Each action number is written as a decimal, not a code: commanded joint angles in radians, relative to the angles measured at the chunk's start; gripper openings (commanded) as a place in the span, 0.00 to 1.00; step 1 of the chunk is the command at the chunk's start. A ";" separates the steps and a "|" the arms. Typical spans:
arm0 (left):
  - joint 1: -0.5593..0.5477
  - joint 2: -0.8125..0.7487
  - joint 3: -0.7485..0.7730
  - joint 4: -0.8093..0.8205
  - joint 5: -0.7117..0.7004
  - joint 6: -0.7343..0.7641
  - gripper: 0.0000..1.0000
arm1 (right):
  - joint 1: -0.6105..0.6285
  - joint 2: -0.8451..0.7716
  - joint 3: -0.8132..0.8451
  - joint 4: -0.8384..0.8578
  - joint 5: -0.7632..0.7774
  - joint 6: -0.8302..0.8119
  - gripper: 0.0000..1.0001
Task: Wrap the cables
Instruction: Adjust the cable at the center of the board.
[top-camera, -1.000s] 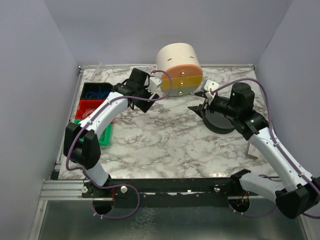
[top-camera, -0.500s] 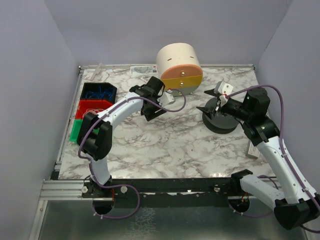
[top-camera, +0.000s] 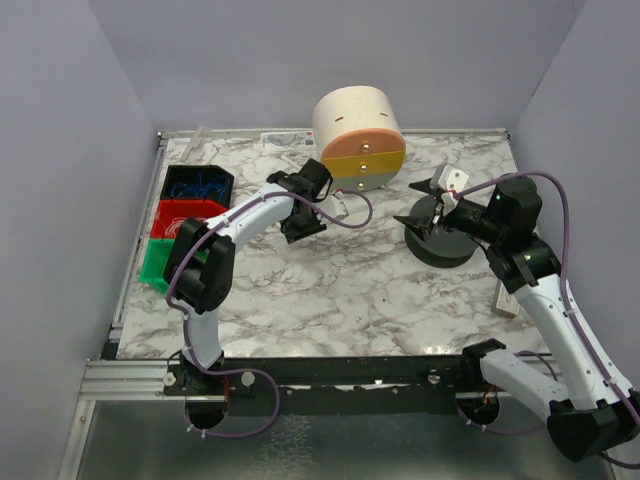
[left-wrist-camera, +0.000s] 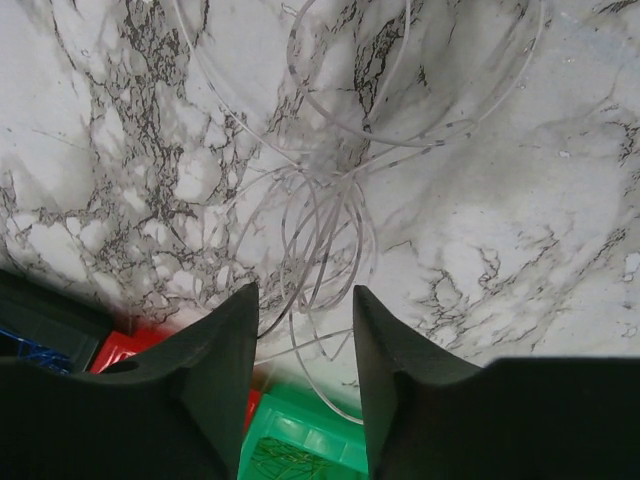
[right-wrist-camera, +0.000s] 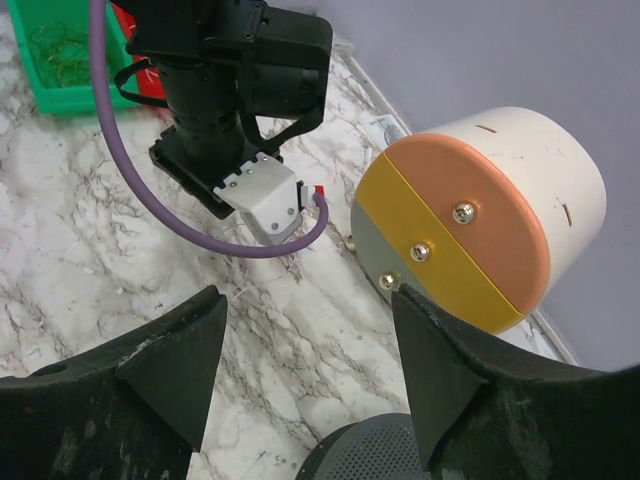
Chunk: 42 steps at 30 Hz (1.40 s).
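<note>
Left arm (top-camera: 250, 215) lowered; left fingers (left-wrist-camera: 215, 400), right fingers (right-wrist-camera: 150, 390) apart; cables (left-wrist-camera: 320, 240) looped lengthwise ahead.

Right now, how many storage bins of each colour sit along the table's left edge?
black bin: 1
red bin: 1
green bin: 1
total: 3

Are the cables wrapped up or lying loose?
Loose: the cables lie in tangled open loops on the table, just ahead of the left claw.
</note>
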 joint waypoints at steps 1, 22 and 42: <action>-0.006 0.025 0.031 -0.026 -0.011 0.002 0.40 | -0.006 -0.008 -0.018 -0.028 -0.025 -0.002 0.72; -0.005 0.001 0.089 -0.001 0.036 -0.046 0.00 | -0.007 -0.016 -0.015 -0.026 -0.016 0.001 0.73; 0.244 -0.342 0.432 0.281 0.482 -0.564 0.00 | -0.007 0.128 0.094 -0.055 -0.232 -0.066 0.85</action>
